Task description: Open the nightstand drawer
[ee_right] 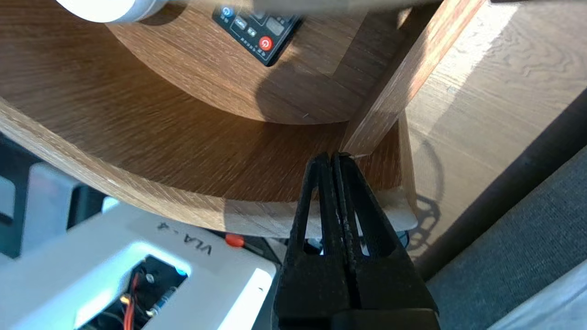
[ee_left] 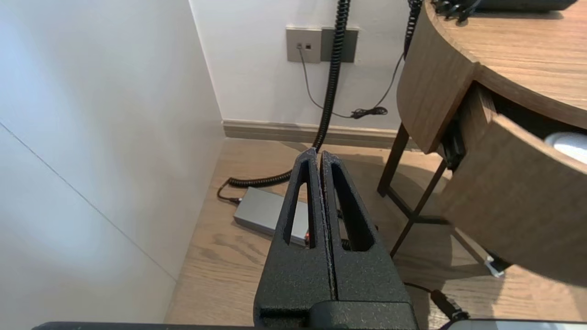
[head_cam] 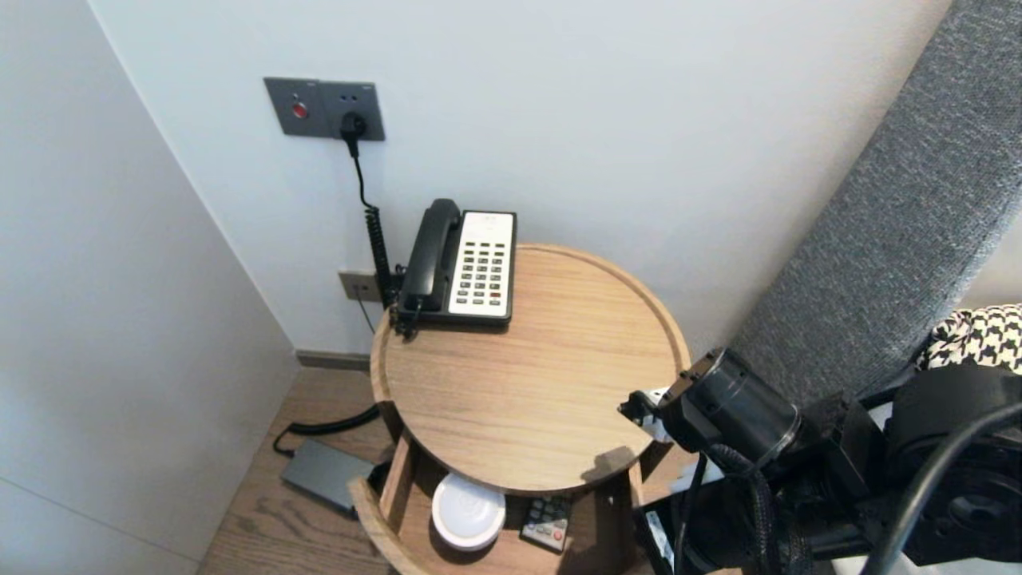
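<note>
Closest to us, our right hand (ee_right: 331,156) hangs over the near right corner of the open drawer (ee_right: 137,137), its two fingers pressed together with nothing between them. Their tips sit right by the end of the drawer's side wall (ee_right: 390,82); we cannot tell whether they touch it. The drawer's curved front wall lies just on our side of the tips, and below it shows the white top of our own base (ee_right: 183,238). Further into the drawer, the remote control (ee_right: 259,27) lies flat on the drawer floor, well apart from the right hand, its red button towards us. A white round dish (head_cam: 467,511) sits just beside it on the left. The round top of the desk (head_cam: 543,375) overhangs the back of the drawer and covers the far ends of both. Our left hand (ee_left: 317,153) is parked low, to the left of the desk, also pinched shut and holding nothing. It points at the wooden floor, where a grey adapter box (ee_left: 263,213) lies by the wall with a coiled cable (ee_left: 332,68) running up from it. At the far left edge of the desk top stands a black and white telephone (head_cam: 463,267), its handset in the cradle. Behind it on the wall is a grey socket plate (head_cam: 323,108) with a plug in it. A grey padded headboard (head_cam: 894,224) rises to the right of the desk.
</note>
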Controlling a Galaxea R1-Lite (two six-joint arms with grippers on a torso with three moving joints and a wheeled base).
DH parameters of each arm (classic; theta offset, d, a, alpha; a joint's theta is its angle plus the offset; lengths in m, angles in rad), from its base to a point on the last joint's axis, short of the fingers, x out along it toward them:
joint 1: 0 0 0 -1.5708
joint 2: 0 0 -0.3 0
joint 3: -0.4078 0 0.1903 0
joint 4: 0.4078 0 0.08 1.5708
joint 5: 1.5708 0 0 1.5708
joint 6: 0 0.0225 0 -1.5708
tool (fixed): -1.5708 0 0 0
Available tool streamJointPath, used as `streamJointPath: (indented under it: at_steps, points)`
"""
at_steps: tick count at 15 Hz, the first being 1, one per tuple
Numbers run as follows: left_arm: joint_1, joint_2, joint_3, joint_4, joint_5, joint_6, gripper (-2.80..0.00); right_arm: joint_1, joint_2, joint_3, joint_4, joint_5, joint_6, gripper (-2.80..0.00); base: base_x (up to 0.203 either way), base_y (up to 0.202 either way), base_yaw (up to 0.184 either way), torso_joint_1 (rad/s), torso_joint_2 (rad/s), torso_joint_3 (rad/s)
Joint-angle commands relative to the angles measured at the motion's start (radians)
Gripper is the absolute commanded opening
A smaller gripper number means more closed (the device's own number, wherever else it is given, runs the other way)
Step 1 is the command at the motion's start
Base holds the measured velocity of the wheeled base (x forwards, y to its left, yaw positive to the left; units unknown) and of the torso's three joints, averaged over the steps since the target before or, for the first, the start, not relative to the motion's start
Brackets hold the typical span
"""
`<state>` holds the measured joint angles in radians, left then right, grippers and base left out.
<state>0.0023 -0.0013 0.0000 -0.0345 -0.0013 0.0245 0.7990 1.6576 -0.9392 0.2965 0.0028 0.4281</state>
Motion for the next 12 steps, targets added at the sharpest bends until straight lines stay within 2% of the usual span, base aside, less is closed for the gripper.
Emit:
streamJointPath:
  at_steps: [1,6,12]
  points:
    - [-0.001,0.000,0.009,-0.001,0.001,0.000,-2.80,0.031,-0.016,0.046,-0.023,-0.001,0.004,-2.80,0.000,0.000,0.000,0.000,0.00,0.000]
    - [0.001,0.000,0.009,-0.001,0.001,0.000,-2.80,0.102,-0.055,0.114,-0.036,-0.004,0.008,-2.80,0.000,0.000,0.000,0.000,0.00,0.000]
    - [0.001,0.000,0.009,-0.001,0.000,0.000,-2.80,0.139,-0.086,0.199,-0.037,-0.003,0.008,-2.80,0.000,0.000,0.000,0.000,0.00,0.000]
